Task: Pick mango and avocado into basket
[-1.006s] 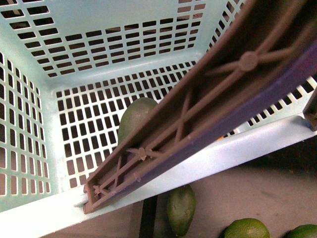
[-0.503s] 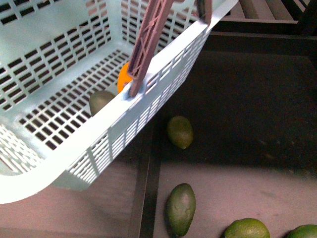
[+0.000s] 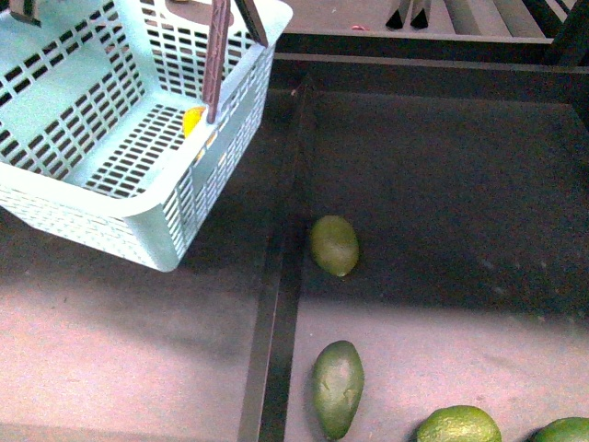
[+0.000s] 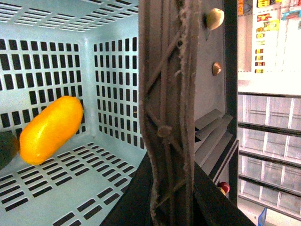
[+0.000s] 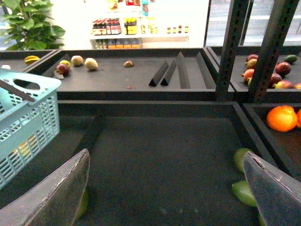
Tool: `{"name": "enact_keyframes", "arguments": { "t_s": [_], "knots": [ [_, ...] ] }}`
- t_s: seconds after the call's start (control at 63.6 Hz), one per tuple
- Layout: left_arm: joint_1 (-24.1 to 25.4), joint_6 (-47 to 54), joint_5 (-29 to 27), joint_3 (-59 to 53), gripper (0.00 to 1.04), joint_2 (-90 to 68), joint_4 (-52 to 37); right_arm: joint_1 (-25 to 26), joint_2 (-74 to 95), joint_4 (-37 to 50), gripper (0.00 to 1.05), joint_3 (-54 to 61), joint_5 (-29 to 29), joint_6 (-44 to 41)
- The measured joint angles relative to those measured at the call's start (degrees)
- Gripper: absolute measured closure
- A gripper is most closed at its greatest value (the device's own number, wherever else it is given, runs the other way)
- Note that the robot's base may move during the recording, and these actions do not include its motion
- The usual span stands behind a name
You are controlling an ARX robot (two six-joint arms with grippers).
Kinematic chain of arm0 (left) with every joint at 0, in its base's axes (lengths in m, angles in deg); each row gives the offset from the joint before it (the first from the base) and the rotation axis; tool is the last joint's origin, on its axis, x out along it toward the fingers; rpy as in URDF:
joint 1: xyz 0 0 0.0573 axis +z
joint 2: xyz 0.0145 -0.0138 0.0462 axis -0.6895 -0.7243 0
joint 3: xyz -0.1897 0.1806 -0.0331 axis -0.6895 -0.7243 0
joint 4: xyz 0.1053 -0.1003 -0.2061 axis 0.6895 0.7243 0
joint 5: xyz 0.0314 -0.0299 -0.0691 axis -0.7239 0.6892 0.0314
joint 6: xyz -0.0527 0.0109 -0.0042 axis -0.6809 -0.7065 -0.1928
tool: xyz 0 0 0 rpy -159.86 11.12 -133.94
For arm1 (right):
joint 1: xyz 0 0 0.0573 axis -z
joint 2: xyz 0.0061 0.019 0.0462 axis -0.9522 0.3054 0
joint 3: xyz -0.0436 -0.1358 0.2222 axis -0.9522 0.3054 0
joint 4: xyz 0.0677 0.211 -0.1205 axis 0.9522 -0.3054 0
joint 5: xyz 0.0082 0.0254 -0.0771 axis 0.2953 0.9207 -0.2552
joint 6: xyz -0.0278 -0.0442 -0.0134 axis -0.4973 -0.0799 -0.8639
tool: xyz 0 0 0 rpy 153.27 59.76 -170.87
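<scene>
From where I stood, the right gripper (image 5: 164, 188) hung spread and empty over the dark tray (image 3: 442, 184). Beyond, the basket (image 3: 138, 216) held the mango (image 4: 51, 129), with the avocado (image 4: 5, 149) beside it. The left gripper held the basket by its handle (image 4: 169, 113); a slip could tip the fruit out.

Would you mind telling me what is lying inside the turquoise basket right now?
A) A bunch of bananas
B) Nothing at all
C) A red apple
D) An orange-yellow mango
D: the left wrist view shows an elongated orange-yellow mango lying on the slotted floor of the basket, and the front view shows a patch of the same yellow through the basket wall beside the brown handle.
</scene>
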Motion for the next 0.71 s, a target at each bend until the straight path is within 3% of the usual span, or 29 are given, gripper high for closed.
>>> {"name": "enact_keyframes", "arguments": {
  "t_s": [0.267, 0.487, 0.676, 0.708],
  "knots": [
    [0.0, -4.6, -0.1, -2.1, 0.95, -4.0, -0.2, 0.0, 0.0, 0.0, 0.09, 0.0, 0.0, 0.0],
    [0.7, -6.6, -1.7, -8.0, 0.44, 1.9, -0.5, 0.0, 0.0, 0.0, 0.09, 0.0, 0.0, 0.0],
    [2.9, -6.6, -5.7, -14.1, 0.08, 13.8, 5.3, 0.0, 0.0, 0.0, 0.09, 0.0, 0.0, 0.0],
    [3.2, -6.3, -6.0, -15.1, 0.07, 16.0, 7.5, 0.0, 0.0, 0.0, 0.09, 0.0, 0.0, 0.0]
  ]
}}
